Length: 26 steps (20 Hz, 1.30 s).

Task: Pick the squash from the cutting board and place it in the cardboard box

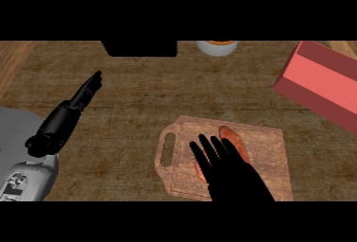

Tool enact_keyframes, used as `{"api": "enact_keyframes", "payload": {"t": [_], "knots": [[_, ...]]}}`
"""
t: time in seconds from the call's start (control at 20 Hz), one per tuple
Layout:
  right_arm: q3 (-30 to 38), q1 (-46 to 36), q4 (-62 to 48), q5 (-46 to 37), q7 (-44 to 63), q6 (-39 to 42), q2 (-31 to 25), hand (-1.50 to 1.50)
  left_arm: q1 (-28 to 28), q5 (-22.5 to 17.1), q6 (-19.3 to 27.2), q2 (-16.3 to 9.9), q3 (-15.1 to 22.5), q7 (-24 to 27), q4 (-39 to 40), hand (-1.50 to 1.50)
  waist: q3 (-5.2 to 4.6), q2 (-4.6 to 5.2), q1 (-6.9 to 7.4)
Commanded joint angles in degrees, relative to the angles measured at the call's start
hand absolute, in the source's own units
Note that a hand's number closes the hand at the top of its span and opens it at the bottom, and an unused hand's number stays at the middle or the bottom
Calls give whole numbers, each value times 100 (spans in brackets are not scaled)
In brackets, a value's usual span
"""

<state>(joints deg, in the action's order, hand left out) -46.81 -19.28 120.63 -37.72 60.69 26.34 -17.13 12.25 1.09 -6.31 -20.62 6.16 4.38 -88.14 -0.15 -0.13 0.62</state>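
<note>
Our right hand (233, 177) hovers low over the cutting board (268, 156), fingers straight and apart, gripping nothing — the squash (235, 143) lies beneath its fingertips, long axis running away from us. The left hand (85, 94) rests open, well apart.

Left hand (89, 89) straight, right hand (233, 172) spread

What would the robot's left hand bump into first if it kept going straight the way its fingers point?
Probably the black box-shaped object at the counter's far edge. The left hand, fingers straight, points up and slightly right over bare brown counter. Height is unclear, so it might pass above.
</note>
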Motion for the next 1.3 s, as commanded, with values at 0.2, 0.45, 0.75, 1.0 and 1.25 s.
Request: {"api": "enact_keyframes", "payload": {"t": [0.2, 0.45, 0.75, 1.0, 1.25], "knots": [[-388, 20, -498, -530, 1208, 627, 713, -150, -257, 147, 80, 128, -11, 189, -86, 0, 6, -10, -89], [-173, -359, -1155, -931, 1187, 755, 1422, -150, 131, -125, -245, -114, -343, -198, 20, 0, 8, 5, -61], [-105, 38, -1481, -1384, 578, 699, 1225, -150, -237, 129, -206, 28, -207, 122, -138, 0, 12, 3, -51], [79, 267, -1549, -1641, 376, 838, 1338, -150, 186, -53, -340, 36, -405, -397, -192, 0, 16, 0, -72], [246, 499, -1779, -1992, -257, 654, 1293, -150, 419, 243, -357, 194, -468, 33, 519, 0, 14, 15, -97]]}}
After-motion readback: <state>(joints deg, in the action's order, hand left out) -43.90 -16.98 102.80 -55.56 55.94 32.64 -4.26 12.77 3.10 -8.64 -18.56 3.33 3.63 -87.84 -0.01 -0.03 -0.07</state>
